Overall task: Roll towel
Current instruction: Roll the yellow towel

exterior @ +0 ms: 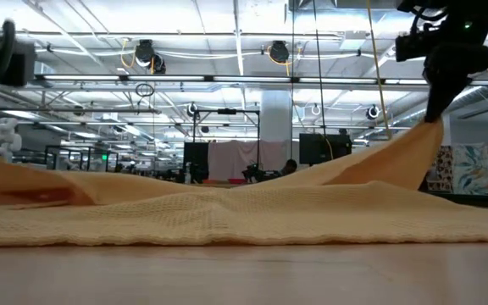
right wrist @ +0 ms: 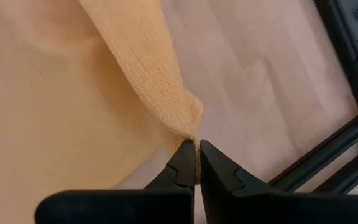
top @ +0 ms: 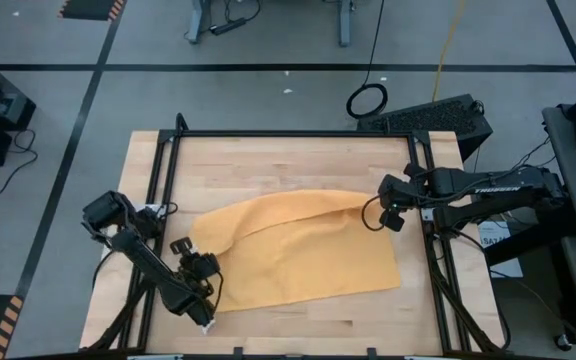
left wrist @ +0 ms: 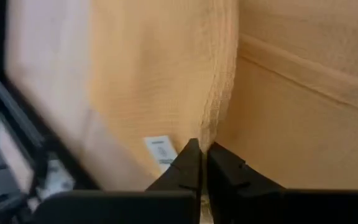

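The right gripper (right wrist: 196,163) pinches one corner of the towel (top: 308,255) and holds it raised above the far right part of the table (top: 268,155), its fingers (right wrist: 180,163) pressed together on the cloth. The left gripper (left wrist: 202,163) is closed on the towel's edge near the front left corner, a small white label (left wrist: 160,151) just beside it. Between them the yellow cloth lies mostly flat across the middle of the wooden top, one long edge lifted into a loose fold. No roll has formed yet; by the look of it, nearly all the rolling remains.
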Controlling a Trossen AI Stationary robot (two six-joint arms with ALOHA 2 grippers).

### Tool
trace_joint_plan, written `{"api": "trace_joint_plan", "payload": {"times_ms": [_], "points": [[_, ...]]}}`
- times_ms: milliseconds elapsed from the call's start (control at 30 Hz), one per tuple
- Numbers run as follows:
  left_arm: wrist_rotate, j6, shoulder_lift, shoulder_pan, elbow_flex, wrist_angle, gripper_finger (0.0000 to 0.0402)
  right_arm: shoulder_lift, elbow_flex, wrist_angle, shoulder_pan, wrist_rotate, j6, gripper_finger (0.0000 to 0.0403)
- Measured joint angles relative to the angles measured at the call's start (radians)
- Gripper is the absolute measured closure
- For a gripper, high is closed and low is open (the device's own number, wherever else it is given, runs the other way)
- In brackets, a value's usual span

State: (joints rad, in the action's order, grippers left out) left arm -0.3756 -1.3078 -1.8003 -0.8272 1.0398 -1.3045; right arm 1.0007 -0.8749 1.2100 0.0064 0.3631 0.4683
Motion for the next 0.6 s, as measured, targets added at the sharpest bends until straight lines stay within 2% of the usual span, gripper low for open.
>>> {"api": "trace_joint_plan", "payload": {"times_ms": [100, 200, 233, 300, 400, 533, 600], "points": [[-0.059, 0.038, 0.054, 0.019, 0.062, -0.09, 0.0387, -0.022, 0.0, 0.039, 0.046, -0.004, 0.066, 0.0403], [-0.17, 0.042, 0.114, 0.062, 0.13, -0.255, 0.0395, -0.054, -0.019, 0.119, 0.089, 0.006, 0.155, 0.0403], [-0.212, 0.05, 0.136, 0.083, 0.139, -0.267, 0.0395, -0.063, -0.03, 0.15, 0.1, 0.024, 0.187, 0.0403], [-0.299, 0.166, 0.201, 0.146, 0.12, -0.244, 0.0396, -0.077, -0.054, 0.195, 0.119, 0.09, 0.228, 0.0403], [-0.43, 0.229, 0.254, 0.292, 0.113, -0.268, 0.0396, -0.09, -0.07, 0.19, 0.132, 0.185, 0.22, 0.0403], [-0.549, 0.407, 0.275, 0.509, 0.111, -0.234, 0.0396, -0.089, -0.071, 0.169, 0.125, 0.331, 0.194, 0.0403], [-0.585, 0.544, 0.275, 0.627, 0.112, -0.177, 0.0396, -0.084, -0.071, 0.168, 0.114, 0.396, 0.182, 0.0403]]}}
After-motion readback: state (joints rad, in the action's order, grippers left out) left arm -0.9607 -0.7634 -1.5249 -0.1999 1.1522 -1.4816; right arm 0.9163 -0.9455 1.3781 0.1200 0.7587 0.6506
